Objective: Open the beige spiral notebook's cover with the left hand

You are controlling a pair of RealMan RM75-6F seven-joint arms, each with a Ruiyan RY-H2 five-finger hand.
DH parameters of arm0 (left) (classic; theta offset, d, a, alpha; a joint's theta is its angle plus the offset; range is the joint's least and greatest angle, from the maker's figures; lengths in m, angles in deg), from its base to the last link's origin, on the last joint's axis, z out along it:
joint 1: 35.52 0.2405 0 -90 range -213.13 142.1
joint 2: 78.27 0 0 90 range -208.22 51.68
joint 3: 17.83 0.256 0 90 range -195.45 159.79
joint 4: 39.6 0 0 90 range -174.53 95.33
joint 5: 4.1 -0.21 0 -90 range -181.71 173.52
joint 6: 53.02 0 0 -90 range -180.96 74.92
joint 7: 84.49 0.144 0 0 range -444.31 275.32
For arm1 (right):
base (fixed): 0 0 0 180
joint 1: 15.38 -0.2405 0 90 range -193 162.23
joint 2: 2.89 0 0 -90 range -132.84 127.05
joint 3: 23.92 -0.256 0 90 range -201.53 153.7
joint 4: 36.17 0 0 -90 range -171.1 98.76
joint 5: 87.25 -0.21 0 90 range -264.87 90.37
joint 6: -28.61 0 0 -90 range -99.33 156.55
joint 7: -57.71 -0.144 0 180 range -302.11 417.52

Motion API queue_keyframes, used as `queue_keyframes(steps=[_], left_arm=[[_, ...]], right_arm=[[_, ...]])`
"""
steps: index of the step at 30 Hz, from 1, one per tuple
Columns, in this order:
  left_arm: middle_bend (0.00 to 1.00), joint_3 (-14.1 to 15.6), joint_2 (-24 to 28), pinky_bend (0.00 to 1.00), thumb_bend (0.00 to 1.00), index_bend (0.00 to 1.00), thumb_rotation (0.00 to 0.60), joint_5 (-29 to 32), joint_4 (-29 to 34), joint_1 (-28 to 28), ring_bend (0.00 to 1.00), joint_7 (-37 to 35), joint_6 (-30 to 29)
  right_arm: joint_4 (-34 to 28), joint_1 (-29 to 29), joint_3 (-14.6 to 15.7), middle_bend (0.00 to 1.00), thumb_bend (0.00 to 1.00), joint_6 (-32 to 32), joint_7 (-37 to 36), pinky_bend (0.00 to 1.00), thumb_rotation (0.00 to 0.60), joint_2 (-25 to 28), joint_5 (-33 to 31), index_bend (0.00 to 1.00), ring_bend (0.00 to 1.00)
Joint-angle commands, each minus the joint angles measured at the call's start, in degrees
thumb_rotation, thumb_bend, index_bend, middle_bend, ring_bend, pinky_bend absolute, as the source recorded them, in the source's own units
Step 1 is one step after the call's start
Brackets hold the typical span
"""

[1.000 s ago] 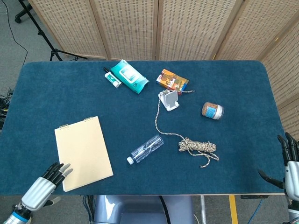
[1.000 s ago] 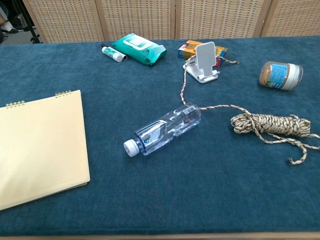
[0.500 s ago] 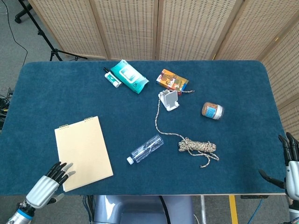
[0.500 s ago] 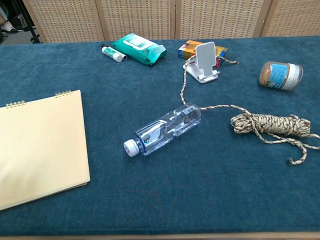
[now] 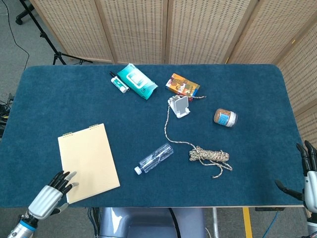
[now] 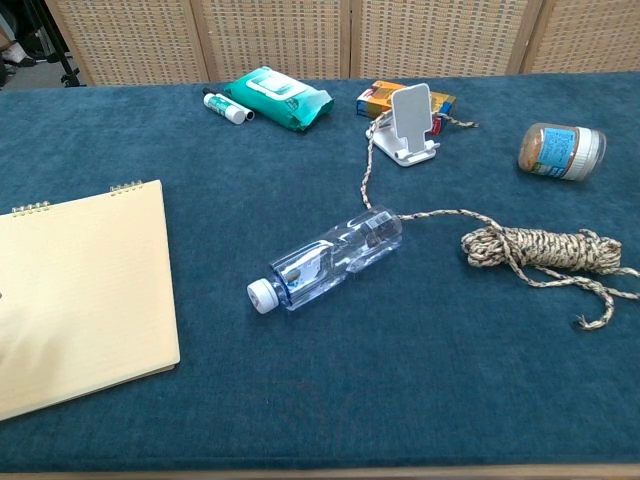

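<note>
L hand (image 5: 49, 192) slid back a bit vs 1 s ago, fingers apart, tips at near corner of closed beige notebook (image 5: 88, 161), flat on blue felt table (image 5: 64, 104), front-left. R hand (image 5: 308, 174) open, holds nothing

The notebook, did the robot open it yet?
Not yet. The beige spiral notebook lies flat and closed on the blue table, so nothing is done. The left hand sits at the notebook's near corner, fingers spread, holding nothing. It seems to be getting ready. Lifting the cover and folding it back is all left to do. The right hand waits at the table's right edge.
</note>
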State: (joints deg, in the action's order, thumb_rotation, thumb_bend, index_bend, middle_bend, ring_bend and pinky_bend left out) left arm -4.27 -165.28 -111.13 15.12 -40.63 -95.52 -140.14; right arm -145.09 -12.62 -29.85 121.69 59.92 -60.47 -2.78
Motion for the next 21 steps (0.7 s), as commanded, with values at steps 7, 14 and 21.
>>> queue_keyframes(steps=[7,14,21], left_arm=[[0.00,0.0,-0.4,0.00,0.25,0.28,0.600,0.3,-0.9,-0.1,0.00,-0.8,-0.8],[0.00,0.2,-0.6,0.00,0.25,0.28,0.600,0.6,-1.2,-0.3,0.00,-1.0,-0.3],[0.00,0.4,-1.1,0.00,0.25,0.28,0.600,1.0,-2.1,-0.2,0.00,-1.1,0.1]], right_arm=[[0.0,0.0,0.1,0.00,0.13,-0.1,0.3,0.00,0.600,-0.1,0.1,0.04,0.00],[0.0,0.0,0.1,0.00,0.13,0.0,0.5,0.00,0.600,-0.2,0.1,0.04,0.00],[-0.1,0.0,0.1,0.00,0.13,0.0,0.3,0.00,0.600,-0.1,0.0,0.04,0.00]])
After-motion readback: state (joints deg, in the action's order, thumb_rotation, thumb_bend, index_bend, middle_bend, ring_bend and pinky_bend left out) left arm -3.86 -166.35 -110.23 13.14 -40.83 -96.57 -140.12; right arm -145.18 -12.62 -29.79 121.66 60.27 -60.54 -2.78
